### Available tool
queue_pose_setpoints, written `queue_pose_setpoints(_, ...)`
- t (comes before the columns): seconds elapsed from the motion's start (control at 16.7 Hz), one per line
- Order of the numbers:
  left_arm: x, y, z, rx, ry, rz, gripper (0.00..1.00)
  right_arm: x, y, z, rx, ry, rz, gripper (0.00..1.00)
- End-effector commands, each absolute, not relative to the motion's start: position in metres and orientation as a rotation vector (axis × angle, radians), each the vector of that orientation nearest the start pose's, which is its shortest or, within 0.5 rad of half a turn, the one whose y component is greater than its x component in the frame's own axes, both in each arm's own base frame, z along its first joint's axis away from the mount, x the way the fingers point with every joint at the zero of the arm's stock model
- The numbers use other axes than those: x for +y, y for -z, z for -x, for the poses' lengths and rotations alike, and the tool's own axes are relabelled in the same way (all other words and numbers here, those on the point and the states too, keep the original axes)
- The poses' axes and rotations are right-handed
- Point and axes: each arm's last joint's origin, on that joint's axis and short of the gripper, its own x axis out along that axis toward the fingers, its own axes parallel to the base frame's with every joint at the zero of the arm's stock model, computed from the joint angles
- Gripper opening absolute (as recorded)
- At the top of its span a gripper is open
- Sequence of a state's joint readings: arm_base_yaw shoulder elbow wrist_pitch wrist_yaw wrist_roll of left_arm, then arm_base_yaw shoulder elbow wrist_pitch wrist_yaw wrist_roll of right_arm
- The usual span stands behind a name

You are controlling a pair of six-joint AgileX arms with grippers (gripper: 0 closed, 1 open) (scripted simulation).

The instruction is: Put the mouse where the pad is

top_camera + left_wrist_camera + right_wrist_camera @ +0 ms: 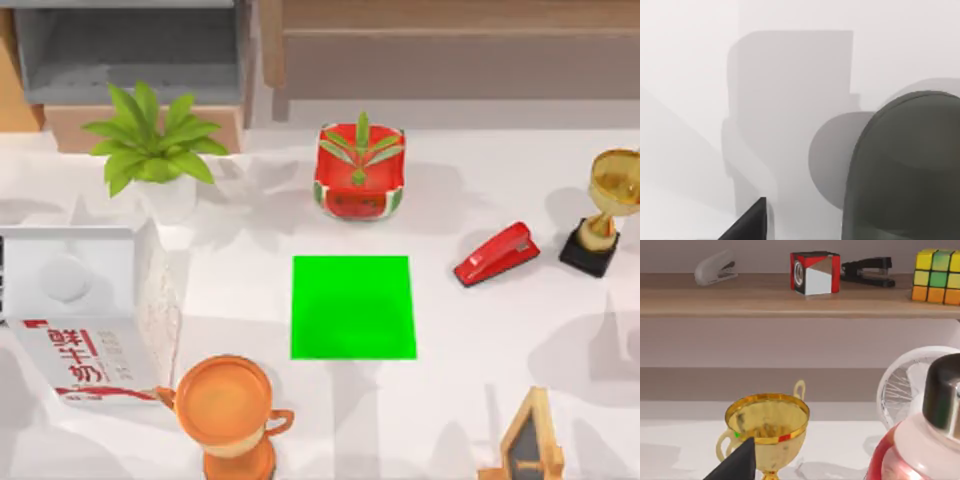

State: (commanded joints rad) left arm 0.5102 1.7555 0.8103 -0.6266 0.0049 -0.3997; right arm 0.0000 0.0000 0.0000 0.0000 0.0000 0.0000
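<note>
The green pad (353, 307) lies flat at the desk's (480, 330) centre, between both arms; no mouse is identifiable, and whether either claw is wide or narrow cannot be told.

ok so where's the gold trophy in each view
top view: gold trophy at the table's right edge, right of the red stapler
right wrist view: gold trophy close in the foreground, in front of the wooden shelf
left wrist view: faces bare tabletop and a dark grey rounded shape instead
shared landmark: the white table, under everything in all three
</note>
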Motion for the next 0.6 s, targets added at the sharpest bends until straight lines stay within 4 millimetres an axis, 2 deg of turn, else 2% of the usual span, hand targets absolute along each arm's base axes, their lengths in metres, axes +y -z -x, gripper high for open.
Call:
queue_pose_setpoints(0.18,0.1305,-0.0965,-0.2319,1.452,-0.709,0.716,0.02,-0.0012,-0.1600,-0.1057,0.000,0.000,0.000,1.00)
queue_pose_setpoints(0.6,0.1305,-0.0965,-0.2319,1.452,-0.709,0.716,0.00,-0.0012,-0.1600,-0.1057,0.000,0.000,0.000,1.00)
